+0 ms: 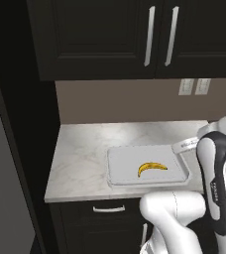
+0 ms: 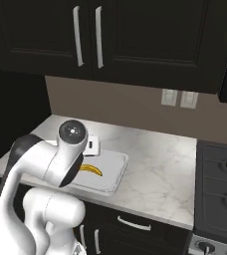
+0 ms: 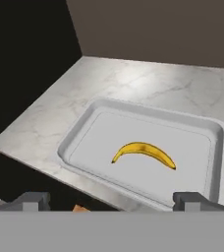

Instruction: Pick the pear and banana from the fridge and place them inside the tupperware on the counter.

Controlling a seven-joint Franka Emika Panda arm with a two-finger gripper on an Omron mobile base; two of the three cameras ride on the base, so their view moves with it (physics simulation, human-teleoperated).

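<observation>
A small curved yellow banana (image 1: pixel 152 168) (image 2: pixel 91 170) (image 3: pixel 143 153) lies flat in the middle of the shallow white tupperware (image 1: pixel 116 168) (image 2: pixel 113 172) (image 3: pixel 82 140). The tupperware rests near the front edge of the marbled counter (image 1: pixel 80 154) (image 2: pixel 155 164) (image 3: pixel 148 88). My gripper (image 3: pixel 115 199) hangs open above the tray's near rim, looking down on the banana, with nothing between its fingertips (image 3: pixel 33 199). The pear and the fridge are out of view.
Black upper cabinets with silver handles (image 1: pixel 148 34) (image 2: pixel 76 35) hang over the counter. Wall outlets (image 1: pixel 194 86) (image 2: pixel 178 97) sit on the brown backsplash. A dark stove (image 2: pixel 220 184) adjoins the counter's right end. Black drawers (image 1: pixel 108 209) lie beneath.
</observation>
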